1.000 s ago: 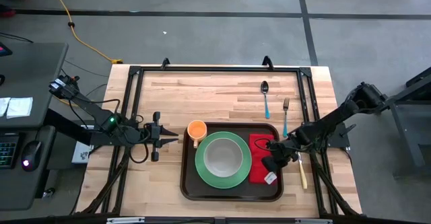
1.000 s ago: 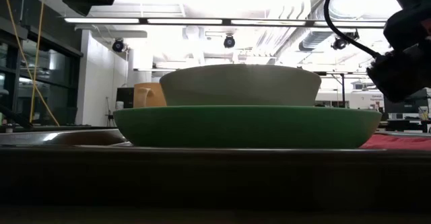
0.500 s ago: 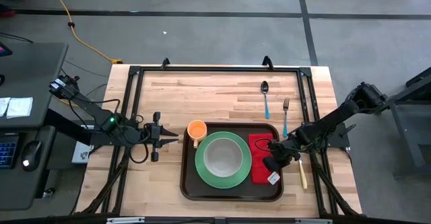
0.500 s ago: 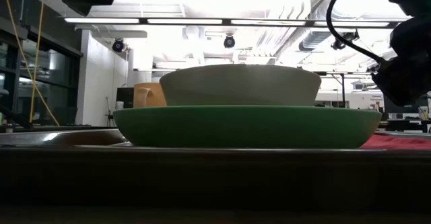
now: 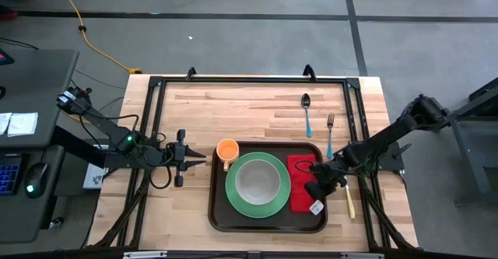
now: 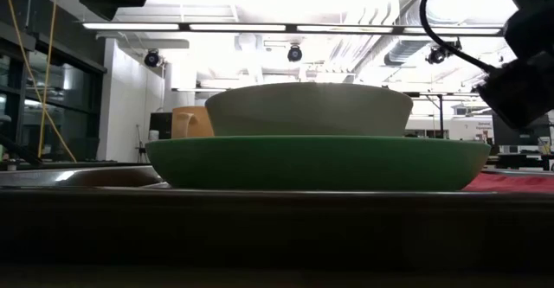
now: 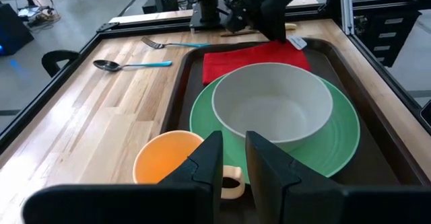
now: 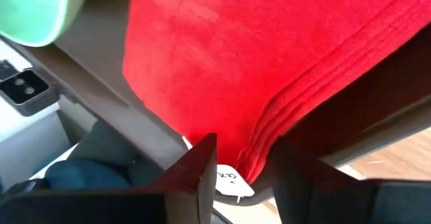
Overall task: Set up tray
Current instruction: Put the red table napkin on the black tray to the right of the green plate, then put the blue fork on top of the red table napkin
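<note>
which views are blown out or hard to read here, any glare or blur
Low view: ceiling lights blow out the background, leaving the round green plate and pale bowl backlit and the foreground black. Right wrist view: too close, red folded cloth napkin fills the picture, soft. High view: even light.

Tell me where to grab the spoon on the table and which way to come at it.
Grip the spoon by its blue handle, near the middle, coming straight down from above. It lies flat on the wood, apart from the fork and beyond the tray, so the fingers should probably close across the thin handle, not the rounded bowl end.
</note>
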Available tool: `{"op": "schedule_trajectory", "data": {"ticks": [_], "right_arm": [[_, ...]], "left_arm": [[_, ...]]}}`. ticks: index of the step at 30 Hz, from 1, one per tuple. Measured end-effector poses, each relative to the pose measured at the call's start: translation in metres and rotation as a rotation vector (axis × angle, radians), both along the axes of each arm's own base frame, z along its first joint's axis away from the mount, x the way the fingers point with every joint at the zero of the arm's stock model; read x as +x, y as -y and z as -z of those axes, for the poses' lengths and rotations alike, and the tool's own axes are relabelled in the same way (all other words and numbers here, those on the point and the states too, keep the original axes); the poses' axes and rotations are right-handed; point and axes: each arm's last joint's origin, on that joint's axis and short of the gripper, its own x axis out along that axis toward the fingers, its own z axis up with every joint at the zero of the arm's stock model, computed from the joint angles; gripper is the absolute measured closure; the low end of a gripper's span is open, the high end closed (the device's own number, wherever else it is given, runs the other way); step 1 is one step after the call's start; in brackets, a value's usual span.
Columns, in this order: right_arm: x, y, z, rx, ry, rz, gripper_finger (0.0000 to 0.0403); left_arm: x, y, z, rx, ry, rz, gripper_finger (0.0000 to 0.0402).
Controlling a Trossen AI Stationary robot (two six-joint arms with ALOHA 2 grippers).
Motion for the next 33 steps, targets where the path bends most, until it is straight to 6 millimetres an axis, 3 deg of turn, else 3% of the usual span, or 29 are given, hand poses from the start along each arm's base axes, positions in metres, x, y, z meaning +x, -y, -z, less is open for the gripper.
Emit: {"op": "schedule_trajectory", "data": {"ticks": [23,33], "right_arm": [[-0.009,0.014,-0.023,0.084,0.035,0.011,0.0322],[-0.019,0.027,-0.045,0.121,0.131,0.063,0.0346]], "left_arm": [[0.000,0.000,0.000,0.000,0.000,0.000,0.0305],[0.000,0.000,0.000,0.000,0.000,-0.001,0.0305]]}}
